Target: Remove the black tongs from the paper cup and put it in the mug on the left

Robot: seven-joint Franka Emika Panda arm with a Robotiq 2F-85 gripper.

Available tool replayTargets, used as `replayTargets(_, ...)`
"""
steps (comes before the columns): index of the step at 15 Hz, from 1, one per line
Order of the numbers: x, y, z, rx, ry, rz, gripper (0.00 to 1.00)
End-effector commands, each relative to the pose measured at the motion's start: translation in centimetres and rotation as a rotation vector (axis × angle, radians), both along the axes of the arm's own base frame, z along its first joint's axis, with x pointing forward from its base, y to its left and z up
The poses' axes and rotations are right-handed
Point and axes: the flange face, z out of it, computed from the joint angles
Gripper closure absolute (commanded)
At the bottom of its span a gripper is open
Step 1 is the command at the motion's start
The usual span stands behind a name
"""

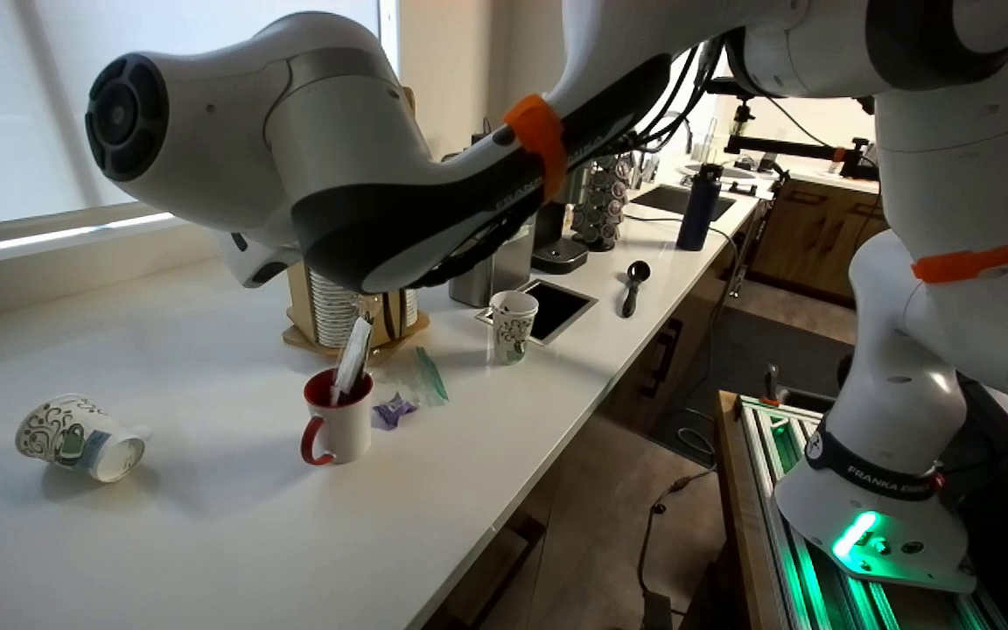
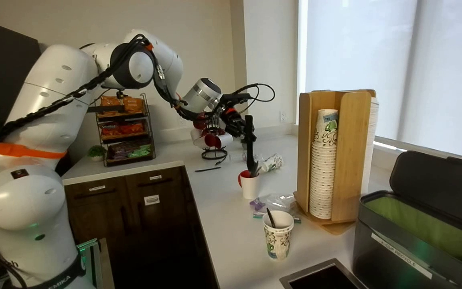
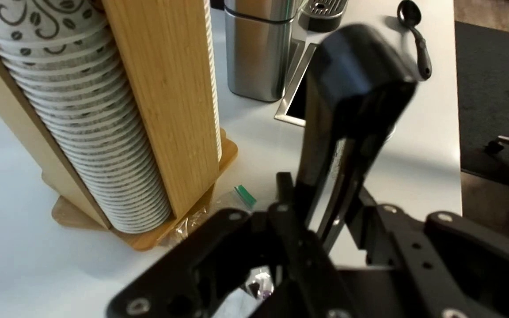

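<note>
The black tongs (image 2: pixel 250 154) (image 3: pixel 351 101) stand nearly upright in my gripper (image 2: pixel 248 135) (image 3: pixel 325 192). The gripper is shut on them, with a finger on each side. Their lower end points toward the mouth of the mug (image 1: pixel 344 435) (image 2: pixel 250 188), which is white outside with a red inside and red handle. Whether the tongs reach into it, and how deep, cannot be told. In an exterior view the arm hides the gripper. The wrist view does not show the mug clearly. A patterned white cup (image 1: pixel 514 328) (image 2: pixel 278 243) stands apart, with a black stick (image 2: pixel 271 218) in it. No plain whitish-grey paper cup shows.
A wooden cup stand (image 2: pixel 347 152) (image 3: pixel 166 101) rises beside the mug. A clear bag (image 2: pixel 281 202) and a purple wrapper (image 1: pixel 393 409) lie at the mug's foot. A patterned cup (image 1: pixel 75 437) lies on its side. A metal bin (image 2: pixel 419 237) stands farther along the counter.
</note>
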Motion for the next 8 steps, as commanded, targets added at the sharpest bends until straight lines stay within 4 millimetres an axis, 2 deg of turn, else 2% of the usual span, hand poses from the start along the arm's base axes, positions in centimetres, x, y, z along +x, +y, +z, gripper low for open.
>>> replayTargets(1,0.3,2.4,0.2,0.010,0.015,0.100,0.92)
replayTargets(4,1.0,3.3,0.1,0.022,-0.005,0.169,0.92)
replayTargets(8,2.9,3.2,-0.2,0.082,-0.053,0.310,0.92)
